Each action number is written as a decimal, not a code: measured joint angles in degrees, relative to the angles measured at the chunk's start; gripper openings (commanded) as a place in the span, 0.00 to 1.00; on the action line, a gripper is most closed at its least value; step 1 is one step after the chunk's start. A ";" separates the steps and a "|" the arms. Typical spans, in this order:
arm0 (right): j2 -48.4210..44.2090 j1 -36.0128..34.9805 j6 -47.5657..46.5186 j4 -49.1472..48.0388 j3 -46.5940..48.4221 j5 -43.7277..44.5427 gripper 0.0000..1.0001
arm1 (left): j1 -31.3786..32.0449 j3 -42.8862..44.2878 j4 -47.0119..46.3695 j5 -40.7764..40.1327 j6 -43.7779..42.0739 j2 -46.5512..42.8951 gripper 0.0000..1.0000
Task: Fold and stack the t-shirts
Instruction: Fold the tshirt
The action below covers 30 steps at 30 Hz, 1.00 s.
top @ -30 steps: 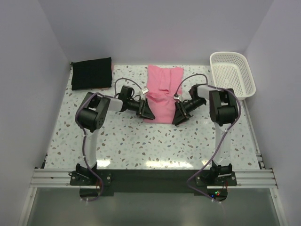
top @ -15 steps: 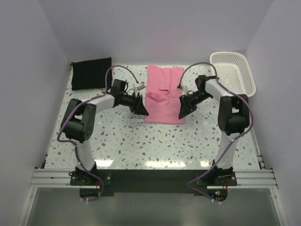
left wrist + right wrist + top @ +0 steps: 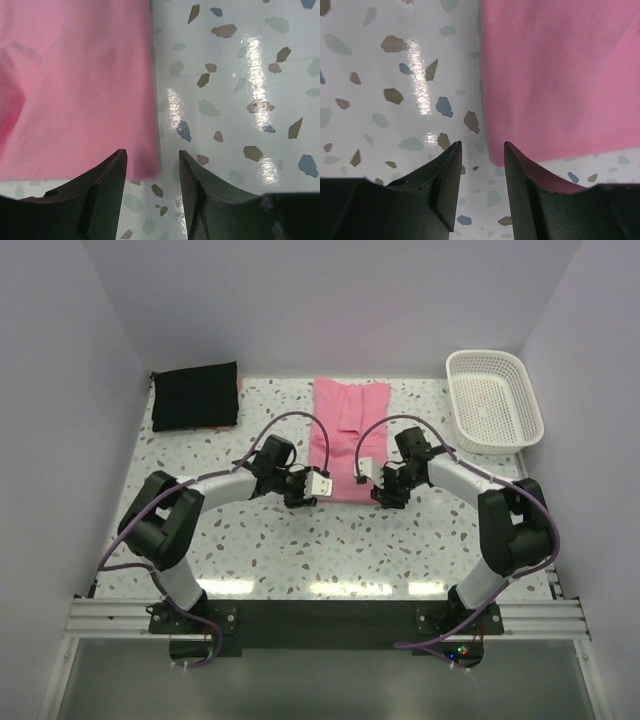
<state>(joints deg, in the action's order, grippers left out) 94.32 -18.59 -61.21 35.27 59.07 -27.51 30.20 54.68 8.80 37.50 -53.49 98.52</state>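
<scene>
Your speckled worktop (image 3: 300, 540) carries the pink t-shirt (image 3: 345, 430) flat at its middle, with the folded black t-shirt (image 3: 195, 397) well apart at the far left corner. Your left fingers (image 3: 107, 195) and right fingers (image 3: 530, 192) stand parted, gripping nothing. A near corner of the pink t-shirt lies just ahead of each gap.

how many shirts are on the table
2: a pink t-shirt lies mid-table toward the back, and a folded black one sits in the far left corner. Nothing seems hidden.

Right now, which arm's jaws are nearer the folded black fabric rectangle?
Left. The left jaws are at the pink fabric t-shirt's near-left corner, right of the black rectangle; the right jaws at the near-right corner, farther off.
</scene>
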 measured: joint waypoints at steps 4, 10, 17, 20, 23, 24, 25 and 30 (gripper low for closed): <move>0.72 -0.44 -4.33 -5.09 -2.64 3.19 0.42 | 1.27 0.42 -0.98 -3.76 -3.78 3.50 0.47; 1.25 -0.94 -8.87 -9.79 -5.44 5.70 0.35 | 2.69 2.75 -0.37 -6.99 -6.67 5.79 0.30; 1.70 -1.68 -10.75 -11.82 -5.53 7.15 0.00 | 3.13 4.57 2.82 -8.79 -7.80 6.67 0.00; 1.70 -1.68 -9.49 -11.72 -5.09 7.06 0.00 | 2.75 5.35 4.37 -8.52 -7.23 6.64 0.00; 1.81 -1.77 -6.43 -9.66 -1.79 6.84 0.00 | 1.16 6.64 7.34 -7.19 -6.78 6.34 0.00; 1.81 -1.84 -5.38 -9.18 -0.15 6.69 0.00 | 0.61 6.84 7.93 -6.97 -6.67 6.03 0.00; 1.77 -1.90 -4.44 -8.85 1.53 6.45 0.00 | -0.02 7.10 8.87 -6.73 -6.62 5.51 0.00; -0.31 -2.03 -1.77 -6.80 6.49 5.07 0.00 | -1.53 8.07 12.98 -5.92 -6.51 0.92 0.00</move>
<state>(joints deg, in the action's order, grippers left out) 94.02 -20.62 -62.98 28.47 65.56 -22.44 28.67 62.74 21.78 31.57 -60.01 99.44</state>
